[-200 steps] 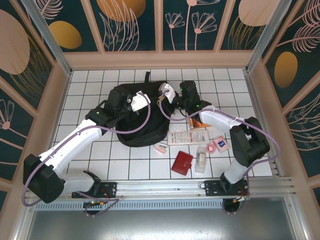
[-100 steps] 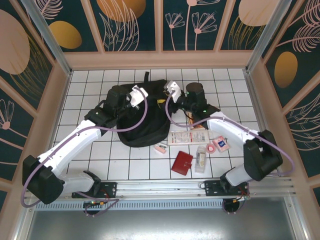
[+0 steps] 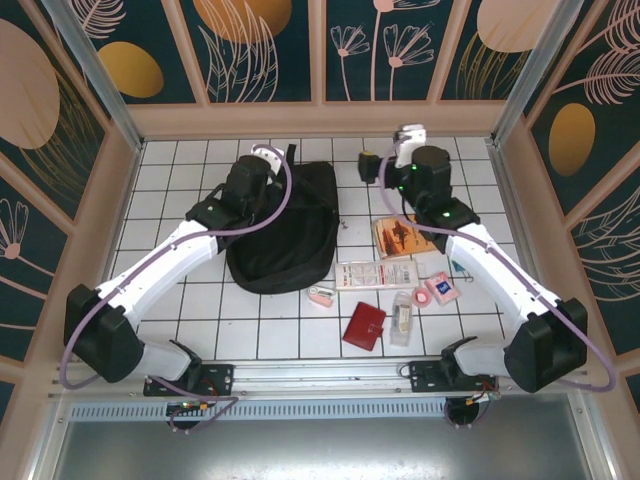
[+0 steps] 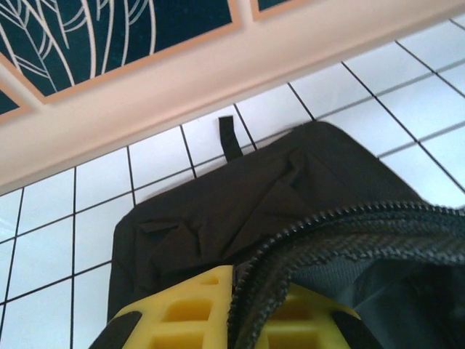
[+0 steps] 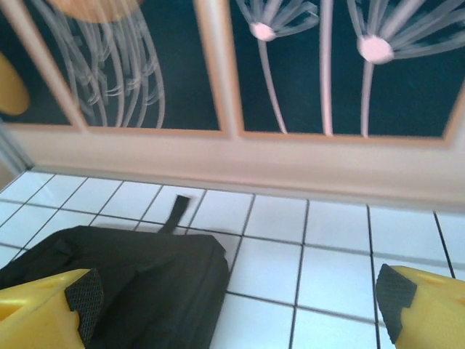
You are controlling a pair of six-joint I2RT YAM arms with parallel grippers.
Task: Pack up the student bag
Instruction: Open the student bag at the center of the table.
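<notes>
The large black soft fabric backpack (image 3: 285, 225) lies left of centre on the white tiled surface (image 3: 180, 160). My left tool (image 4: 240, 294) has slid toward its far end, clamped on the backpack's zipper rim (image 4: 320, 225). 1 second ago my right tool (image 5: 236, 298) was at the opening; now it has pulled away, spread wide and empty. A square red wallet (image 3: 363, 326) and a flat orange packet (image 3: 402, 236) wait outside, so I judge that packing is unfinished.
</notes>
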